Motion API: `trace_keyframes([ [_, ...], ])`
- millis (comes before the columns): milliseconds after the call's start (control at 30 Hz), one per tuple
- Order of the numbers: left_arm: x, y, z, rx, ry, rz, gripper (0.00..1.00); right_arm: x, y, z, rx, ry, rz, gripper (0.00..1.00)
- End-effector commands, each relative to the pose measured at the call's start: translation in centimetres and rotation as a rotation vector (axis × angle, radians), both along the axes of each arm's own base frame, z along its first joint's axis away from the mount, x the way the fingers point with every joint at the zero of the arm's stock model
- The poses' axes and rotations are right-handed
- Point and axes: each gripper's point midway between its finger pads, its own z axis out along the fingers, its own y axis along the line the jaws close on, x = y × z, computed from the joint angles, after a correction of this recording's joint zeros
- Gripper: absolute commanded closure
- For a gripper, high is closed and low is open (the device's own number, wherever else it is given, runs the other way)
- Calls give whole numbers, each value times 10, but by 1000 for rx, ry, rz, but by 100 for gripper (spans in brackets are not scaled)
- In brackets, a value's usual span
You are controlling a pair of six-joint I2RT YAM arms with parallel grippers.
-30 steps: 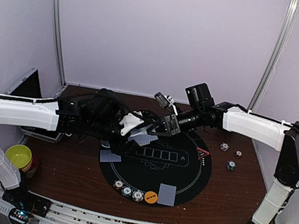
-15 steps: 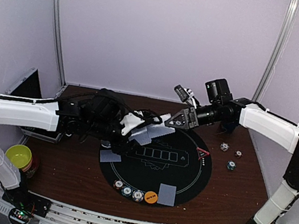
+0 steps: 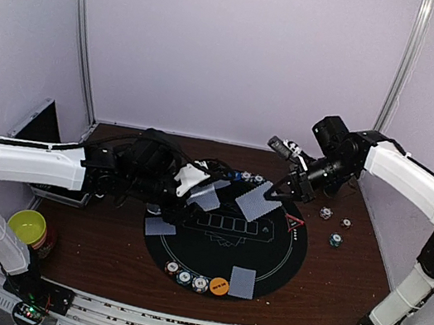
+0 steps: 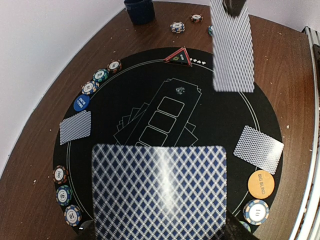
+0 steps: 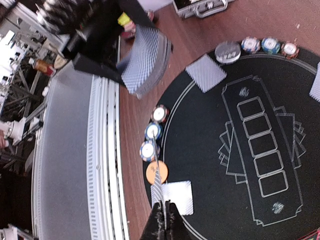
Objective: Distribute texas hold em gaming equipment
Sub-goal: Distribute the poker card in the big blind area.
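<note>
Both pincers grip cards; from above, the right pincer [image 3: 282, 189], its arm reaching over the round black mat [image 3: 281, 254], pinches one grey-blue lattice-backed playing card [image 3: 258, 202] hanging below it; the left pincer [image 3: 196, 186], arm stretched level, clamps a stack of cards [image 3: 209, 197]; left wrist: the stack of cards [image 4: 159, 190] fills the foreground, the playing card [image 4: 231, 50] dangling beyond; right wrist: the playing card [image 5: 158, 182] shows edge-on between closed jaws.
</note>
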Motion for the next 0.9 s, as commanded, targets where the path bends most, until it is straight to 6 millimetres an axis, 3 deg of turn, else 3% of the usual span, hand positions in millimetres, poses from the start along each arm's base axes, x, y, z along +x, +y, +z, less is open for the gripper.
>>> trace_keyframes([
  [0,2,-6,16,-51,-29,-11,40,-37,-24,-54,-174,163,173,100],
  [133,2,-6,16,-52,-31,-9,40,-46,-27,-87,-245,239,204,100],
  [267,2,-6,15,-48,-30,-10,40,-57,-23,-107,-290,276,248,100],
  [600,2,-6,15,-48,-29,-12,40,-77,-12,-141,-394,316,346,100],
  [867,2,-6,14,-47,-29,-14,40,-81,-5,-157,-452,313,390,100],
])
